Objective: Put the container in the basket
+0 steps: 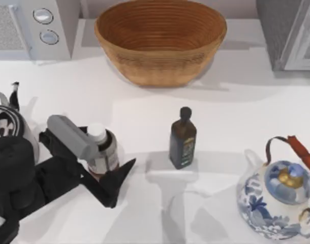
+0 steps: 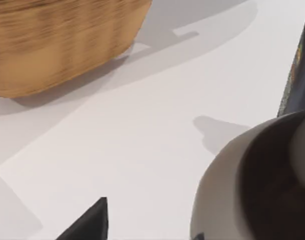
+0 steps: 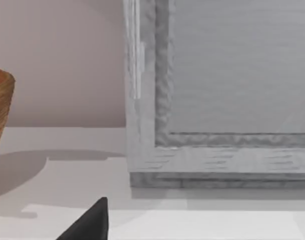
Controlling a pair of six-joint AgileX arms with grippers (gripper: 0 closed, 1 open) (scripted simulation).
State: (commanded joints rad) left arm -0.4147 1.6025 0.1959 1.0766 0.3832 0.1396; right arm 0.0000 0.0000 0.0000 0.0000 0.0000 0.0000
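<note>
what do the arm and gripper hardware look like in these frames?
Left arm: matte black, blocky rounded housings, with a light grey cylindrical piece near the wrist. Left gripper: black, with flat wedge-shaped jaws tapering to points. Right gripper: one black pointed finger shows in its wrist view. No cables or markings visible.

Tan-brown ribbed basket [image 1: 160, 40]; white-capped container [image 1: 101, 150] with grey label and reddish-brown base; dark bottle [image 1: 183, 140], black cap; blue-flowered white teapot [image 1: 277, 195]; white desk [image 1: 236, 117].

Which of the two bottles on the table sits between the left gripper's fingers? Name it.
The small white-capped bottle with the reddish-brown body, bracketed by the left gripper. The slim dark black-capped bottle stands apart at mid-table.
</note>
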